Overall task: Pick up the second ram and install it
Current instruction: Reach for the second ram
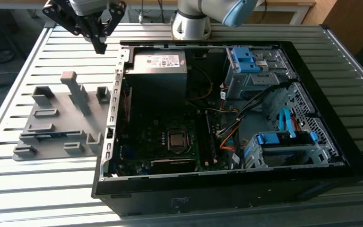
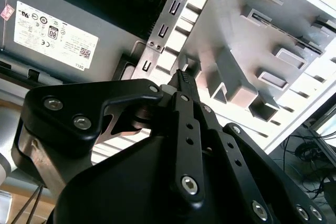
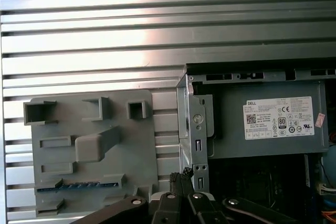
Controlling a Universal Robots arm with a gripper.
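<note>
Gripper (image 1: 99, 48): raised above the slatted metal table (image 1: 43, 182), its black fingers drawn together to a point with nothing between them.
Second ram (image 3: 79, 185): a long, thin blue-green strip with small dark marks along it, standing on edge in a slot of the grey holder block (image 1: 74, 101). Only its upper edge shows, so the chips cannot be made out.
Ram relative to gripper: well apart and lower, in the part of the holder farthest from the fingertips; no contact.
Holder block relative to gripper: below the fingertips and to one side; its tall posts are the nearest part.
Computer case (image 1: 232, 198): open, lying just beside the holder block, its metal edge close under the fingertips in the second wrist view.
Power supply (image 1: 159, 64): grey box with a white label, in the case corner nearest the gripper.
</note>
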